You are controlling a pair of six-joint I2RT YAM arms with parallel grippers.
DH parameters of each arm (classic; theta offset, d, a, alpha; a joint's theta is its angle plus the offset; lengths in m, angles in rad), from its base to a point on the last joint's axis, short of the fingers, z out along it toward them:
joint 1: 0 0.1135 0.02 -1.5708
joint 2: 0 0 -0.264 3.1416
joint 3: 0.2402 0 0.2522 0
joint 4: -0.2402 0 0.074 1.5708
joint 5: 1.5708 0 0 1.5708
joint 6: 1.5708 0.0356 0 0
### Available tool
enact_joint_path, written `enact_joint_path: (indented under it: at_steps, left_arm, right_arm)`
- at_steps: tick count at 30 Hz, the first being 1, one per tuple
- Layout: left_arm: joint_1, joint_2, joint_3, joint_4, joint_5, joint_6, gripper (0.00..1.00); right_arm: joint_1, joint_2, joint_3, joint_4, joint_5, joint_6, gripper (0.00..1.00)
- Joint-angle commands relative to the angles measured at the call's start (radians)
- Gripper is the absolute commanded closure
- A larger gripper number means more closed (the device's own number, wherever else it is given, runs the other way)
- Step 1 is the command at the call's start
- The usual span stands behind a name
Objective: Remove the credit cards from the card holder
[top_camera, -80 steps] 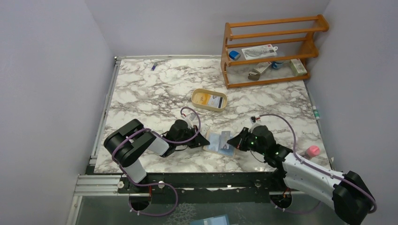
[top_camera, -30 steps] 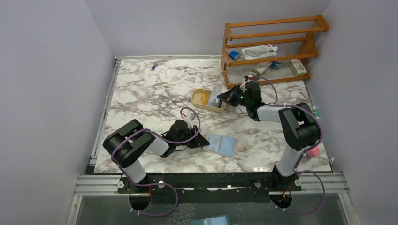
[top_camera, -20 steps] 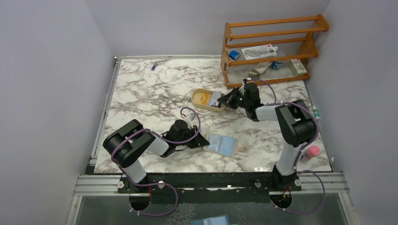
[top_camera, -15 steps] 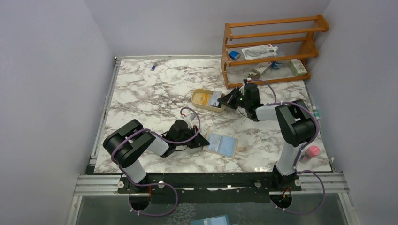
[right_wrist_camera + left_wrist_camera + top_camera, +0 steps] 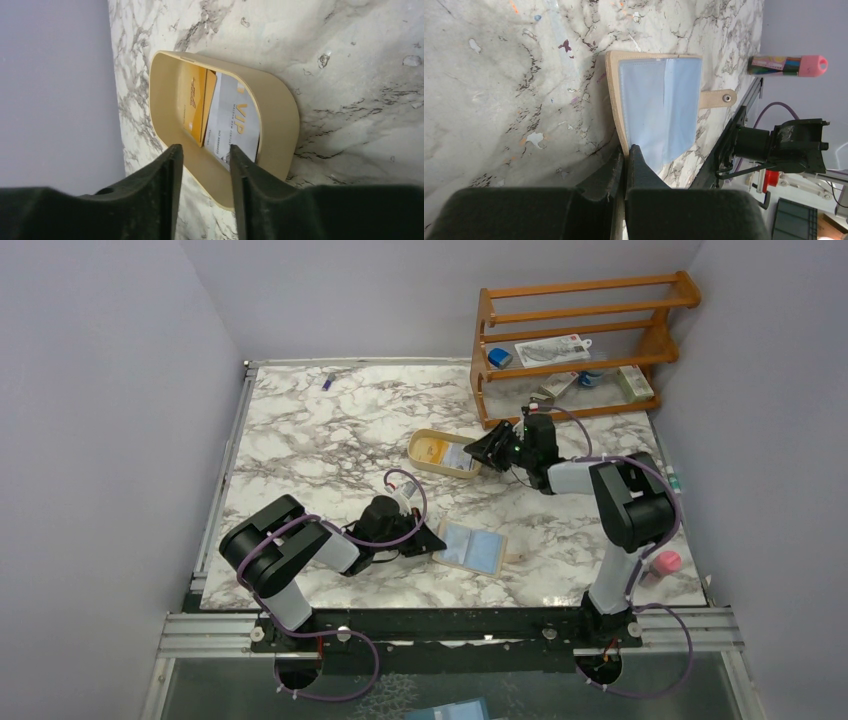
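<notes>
Right gripper (image 5: 205,150) is released, jaws apart with nothing between them, hovering low over the near wall of the tan tray (image 5: 280,105). At least three credit cards are in that tray, among them the yellow-orange card (image 5: 197,105) and the white VIP card (image 5: 232,125), which overlaps it and seems to lean on the tray wall. Risk: the fingers sit close to the rim, so a sloppy retreat could clip it, shove the tray or tip the leaning card out. The card holder (image 5: 659,105) lies open near the table's front edge, well apart from the tray, with its snap tab (image 5: 716,98) sticking out. Left gripper (image 5: 626,152) is clenched on its edge only. That is a thin bite on soft material, so a tug could make it pivot, fold or slip free. The blue pockets look flat; I can't tell if a card remains inside.
</notes>
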Motion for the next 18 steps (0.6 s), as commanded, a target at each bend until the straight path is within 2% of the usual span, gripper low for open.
enact_joint_path:
  at_steps: [1,5,11,18]
  left_arm:
    - [0.004,0.019,-0.037,-0.123,-0.014,0.046,1.00]
    - [0.003,0.015,-0.038,-0.122,-0.015,0.044,1.00]
    - [0.003,0.018,-0.037,-0.123,-0.015,0.043,1.00]
    - [0.004,0.001,-0.026,-0.124,-0.014,0.023,1.00]
  right_arm:
    - [-0.006,-0.004,0.035,-0.049,-0.028,-0.043,0.52]
    - [-0.006,-0.047,0.034,-0.077,-0.020,-0.078,0.43]
    - [-0.007,-0.136,0.098,-0.213,0.025,-0.184,0.42]
    - [-0.006,-0.353,0.077,-0.318,0.065,-0.296,0.42]
